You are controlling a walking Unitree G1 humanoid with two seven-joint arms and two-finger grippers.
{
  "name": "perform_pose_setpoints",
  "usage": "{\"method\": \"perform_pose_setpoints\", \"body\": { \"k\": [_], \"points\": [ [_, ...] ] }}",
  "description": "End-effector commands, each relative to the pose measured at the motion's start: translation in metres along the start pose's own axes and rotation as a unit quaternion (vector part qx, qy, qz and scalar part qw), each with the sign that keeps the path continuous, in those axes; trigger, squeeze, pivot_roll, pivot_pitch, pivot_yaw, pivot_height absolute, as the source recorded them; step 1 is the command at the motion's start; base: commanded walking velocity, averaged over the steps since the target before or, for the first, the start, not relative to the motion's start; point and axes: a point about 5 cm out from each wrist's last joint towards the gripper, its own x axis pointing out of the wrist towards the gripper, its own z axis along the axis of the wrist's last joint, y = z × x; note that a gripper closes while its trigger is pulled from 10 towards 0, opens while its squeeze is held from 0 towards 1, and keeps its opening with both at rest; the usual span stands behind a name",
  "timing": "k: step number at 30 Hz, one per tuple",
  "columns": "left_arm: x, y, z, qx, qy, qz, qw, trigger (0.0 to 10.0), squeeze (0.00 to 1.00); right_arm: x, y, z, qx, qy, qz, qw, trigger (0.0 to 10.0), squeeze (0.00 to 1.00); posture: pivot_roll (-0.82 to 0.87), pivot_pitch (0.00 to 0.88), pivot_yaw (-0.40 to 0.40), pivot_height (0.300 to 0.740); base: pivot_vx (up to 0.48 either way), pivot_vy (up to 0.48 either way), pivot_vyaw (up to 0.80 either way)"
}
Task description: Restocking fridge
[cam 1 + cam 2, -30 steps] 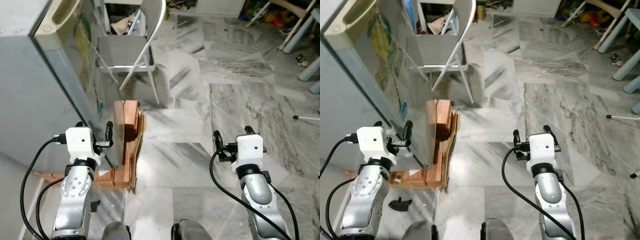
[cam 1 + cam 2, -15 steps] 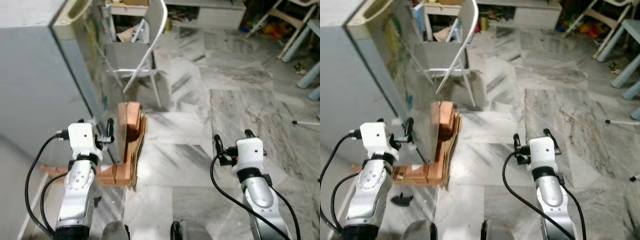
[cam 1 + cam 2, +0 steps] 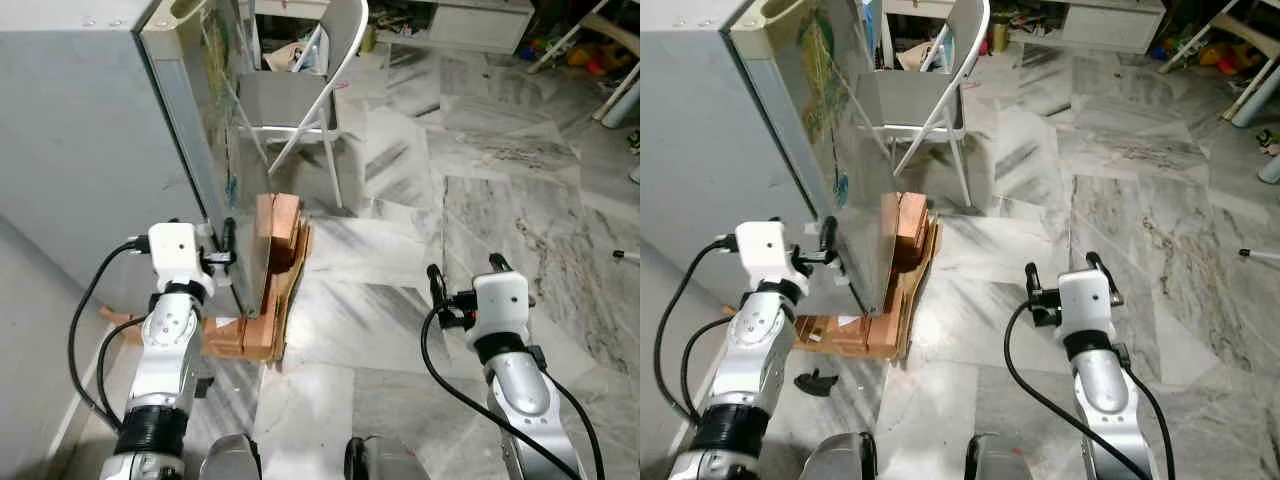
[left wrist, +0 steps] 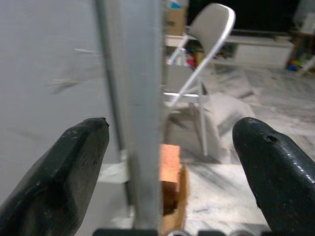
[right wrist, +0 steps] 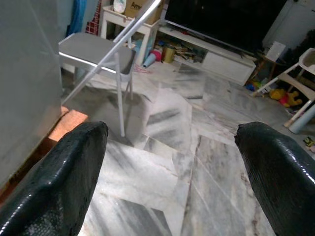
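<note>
- L side: we see the fridge [image 3: 90,150], a tall grey box w/ smooth matte side; its front edge faces the room, colourful stickers on the front face.
- Left gripper [image 3: 222,255] raised at the fridge's lower front corner, arm bent up, white wrist block on silver forearm; fingers [image 4: 64,182] spread wide apart, straddling the metal edge, holding nothing.
- Orange-brown wooden blocks [image 3: 272,290] stacked on the floor beside the fridge base, rough-cut, slab-shaped.
- Behind: white folding chair [image 3: 305,95], grey seat, thin tube legs.
- Grey veined marble floor [image 3: 400,220], glossy.
- Right gripper [image 3: 465,280] held mid-air over the floor, well apart from the fridge, forearm upright; fingers open, empty.
</note>
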Motion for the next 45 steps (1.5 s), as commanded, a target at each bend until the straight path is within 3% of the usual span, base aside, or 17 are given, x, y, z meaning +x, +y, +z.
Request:
{"method": "perform_pose_setpoints", "body": {
  "k": [1,16,22,35,42,45],
  "points": [
    [0.005,0.001,-0.002,0.003,0.004,-0.003,1.000,10.0,0.00,-0.002,-0.005,0.003,-0.002,0.000,-0.003,1.000,10.0,0.00,-0.05,0.132,-0.031,0.740,0.000,0.000,0.00],
    [0.035,0.009,0.003,0.020,-0.002,0.029,0.999,10.0,0.00,-0.011,-0.008,0.007,-0.015,0.003,0.001,1.000,10.0,0.00,-0.10,0.149,-0.039,0.740,0.000,0.000,0.00],
    [0.048,-0.006,0.009,0.008,-0.004,0.006,1.000,10.0,0.00,-0.011,-0.008,0.008,-0.015,0.006,0.003,1.000,10.0,0.00,-0.10,0.155,-0.037,0.740,0.000,0.000,0.00],
    [0.059,-0.028,0.010,0.008,0.014,-0.011,1.000,10.0,0.00,-0.014,-0.004,0.001,-0.012,0.021,0.006,1.000,10.0,0.00,-0.10,0.152,-0.027,0.740,0.000,0.000,0.00],
    [0.065,-0.020,0.015,0.030,0.020,0.034,0.999,10.0,0.00,-0.020,-0.007,-0.004,-0.014,0.030,-0.002,0.999,10.0,0.00,-0.10,0.149,-0.013,0.740,0.000,0.000,0.00],
    [0.066,-0.020,0.016,0.027,0.020,0.024,0.999,10.0,0.00,-0.020,-0.007,-0.004,-0.014,0.032,-0.004,0.999,10.0,0.00,-0.10,0.149,-0.008,0.740,0.000,0.000,0.00]
  ]
}}
